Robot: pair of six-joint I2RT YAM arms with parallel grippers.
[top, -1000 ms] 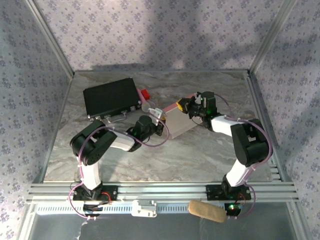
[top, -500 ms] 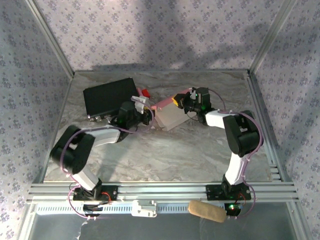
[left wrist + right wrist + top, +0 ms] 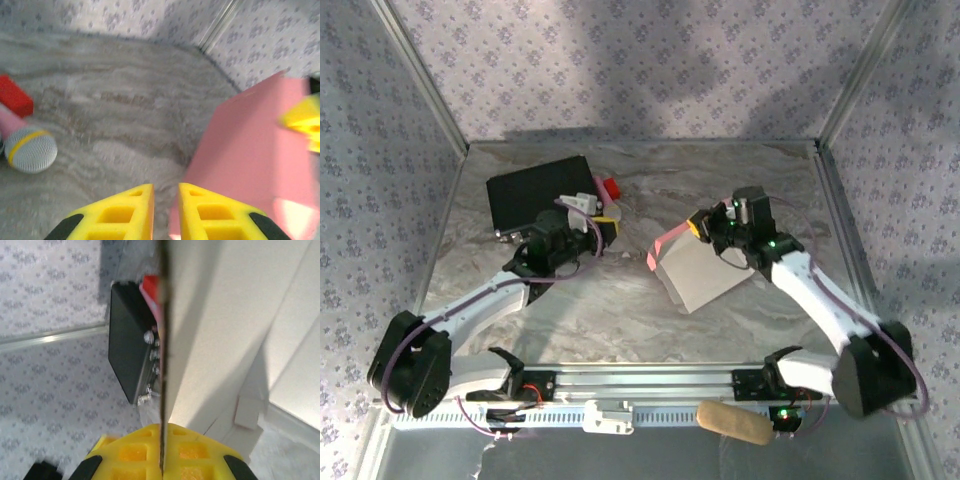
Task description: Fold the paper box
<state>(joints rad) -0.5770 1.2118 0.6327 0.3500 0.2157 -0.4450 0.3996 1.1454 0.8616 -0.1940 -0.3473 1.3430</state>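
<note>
Reach is the question: the box point(image 3: 705, 280) stands right of centre on the table point(image 3: 620, 330), tipped up on one edge. Its pale inner side faces the overhead camera and a pink strip shows along its left edge. The right gripper point(image 3: 703, 228) has its far upper edge. In the right wrist view the sheet runs edge-on between the yellow fingers point(image 3: 130, 450), so those jaws are closed on the cardboard.

The left gripper point(image 3: 603, 218) hovers by the right end of the case point(image 3: 540, 195), apart from the box, with bare table between the two. Its jaws are parted by only a narrow slit and carry nothing.

From the left jaws the box lies ahead and to the right. In the left wrist view its pink outer face rises on the right side, while a microphone point(image 3: 30, 150) and a red block point(image 3: 15, 95) lie off to the left, away from that line.

Seen from above, the sheet's long axis seems to slant from near left to far right, across the left gripper's line of approach. That arm would probably meet a broad face, not a thin edge.

The right arm is the nearer one and already holds the box. The left arm is the free one, so any fold likely depends on it crossing to its right. Its jaws would probably need to part wider to take a flap, or it could press the pink face with its tips nearly together. The upright sheet looks flimsy and could buckle or swing around the single pinch.
</note>
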